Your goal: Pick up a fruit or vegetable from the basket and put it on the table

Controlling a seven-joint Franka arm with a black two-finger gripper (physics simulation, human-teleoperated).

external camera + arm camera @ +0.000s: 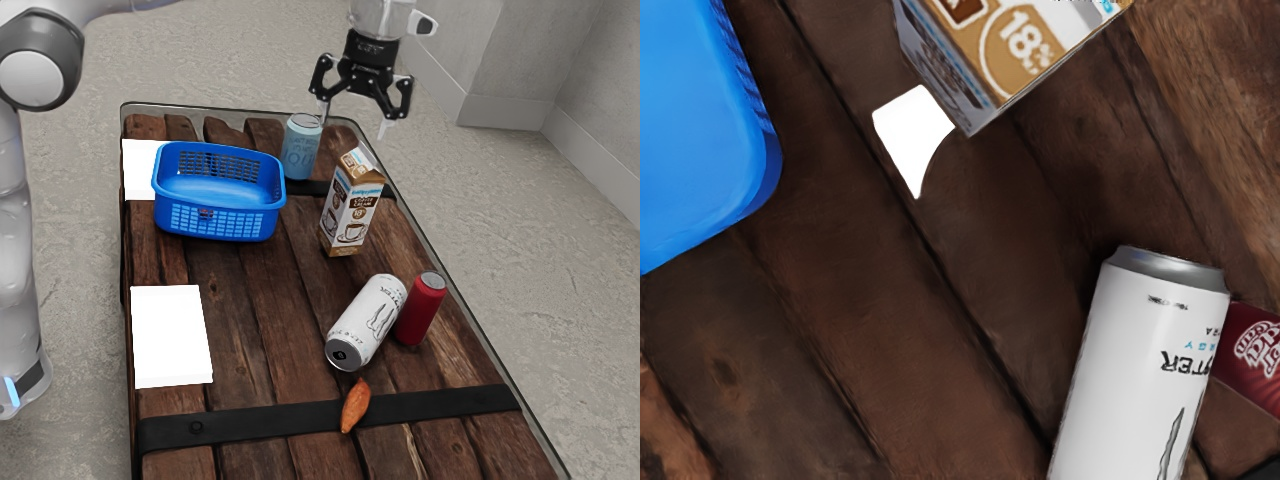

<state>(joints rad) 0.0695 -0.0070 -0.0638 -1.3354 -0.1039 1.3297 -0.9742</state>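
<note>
My gripper (354, 122) hangs open above the table's far end, over the carton and the blue can, with its two fingers wide apart and nothing between them. An orange-brown sweet potato (355, 405) lies on the table (265, 345), across the black strap at the near end. The blue basket (220, 222) stands at the table's far left in the exterior view, its bare blue floor in sight. Part of the same basket (700, 130) shows in the wrist view, across a stretch of wood from the white can.
A coffee creamer carton (349, 205) stands upright near a light-blue can (302, 147). A white can (367, 322) lies beside a red can (421, 308). White sheets (172, 335) lie along one edge. In the wrist view is a small white shape (912, 135).
</note>
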